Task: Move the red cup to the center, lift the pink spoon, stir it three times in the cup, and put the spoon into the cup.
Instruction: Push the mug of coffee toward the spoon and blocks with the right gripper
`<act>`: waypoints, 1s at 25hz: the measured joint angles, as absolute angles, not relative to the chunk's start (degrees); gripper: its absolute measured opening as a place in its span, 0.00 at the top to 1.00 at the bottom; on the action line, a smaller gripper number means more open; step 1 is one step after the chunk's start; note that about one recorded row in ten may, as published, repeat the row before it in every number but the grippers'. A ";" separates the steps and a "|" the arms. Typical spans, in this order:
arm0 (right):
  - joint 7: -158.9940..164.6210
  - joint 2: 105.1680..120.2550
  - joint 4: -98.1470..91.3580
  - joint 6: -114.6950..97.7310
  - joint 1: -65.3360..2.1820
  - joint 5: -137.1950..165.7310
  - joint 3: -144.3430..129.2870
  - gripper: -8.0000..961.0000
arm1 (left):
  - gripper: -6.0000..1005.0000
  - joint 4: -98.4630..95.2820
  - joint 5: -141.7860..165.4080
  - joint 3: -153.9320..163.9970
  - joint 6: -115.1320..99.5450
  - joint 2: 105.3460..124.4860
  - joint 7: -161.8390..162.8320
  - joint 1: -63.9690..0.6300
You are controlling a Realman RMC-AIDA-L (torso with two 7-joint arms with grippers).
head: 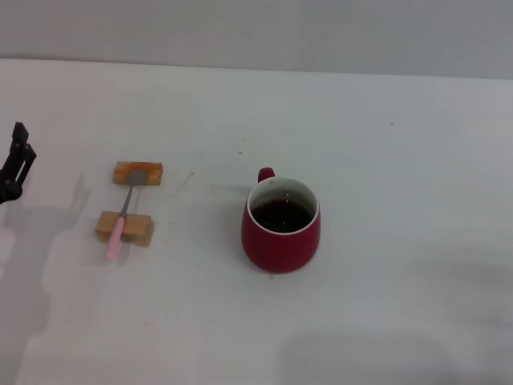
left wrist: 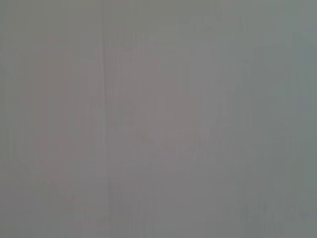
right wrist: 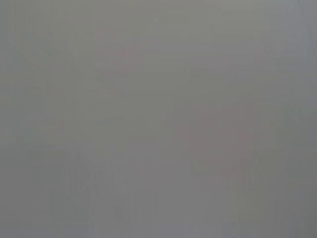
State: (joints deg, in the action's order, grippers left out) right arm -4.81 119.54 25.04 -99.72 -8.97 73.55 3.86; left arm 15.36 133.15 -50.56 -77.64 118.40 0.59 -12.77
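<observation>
Red cup: sitting near the table centre, handle pointing away, dark liquid inside; probably heavy, rigid, glazed and slippery, so the body or handle looks like the safest hold.
Pink spoon: lying across two wooden blocks left of the cup, well apart from it; likely light and stiff, with the raised handle inviting a pinch.
Left gripper: hovering at the left edge, fingers pointing up; open or closed, cannot tell.
Right gripper: not showing anywhere.
Wrist views: showing only blank grey.
</observation>
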 joint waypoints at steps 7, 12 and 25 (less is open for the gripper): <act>-4.84 119.56 23.74 -98.17 -8.30 73.57 3.86 0.99 | 0.16 15.82 133.23 -45.81 -77.72 118.54 0.19 -11.93; -4.84 119.77 24.32 -97.92 -8.17 73.66 3.75 0.99 | 0.16 17.02 133.26 -41.42 -77.84 118.47 -4.82 -10.84; -16.89 119.89 30.54 -92.87 -12.29 73.82 0.88 0.99 | 0.17 19.19 132.60 -44.05 -77.58 117.90 -3.35 -8.47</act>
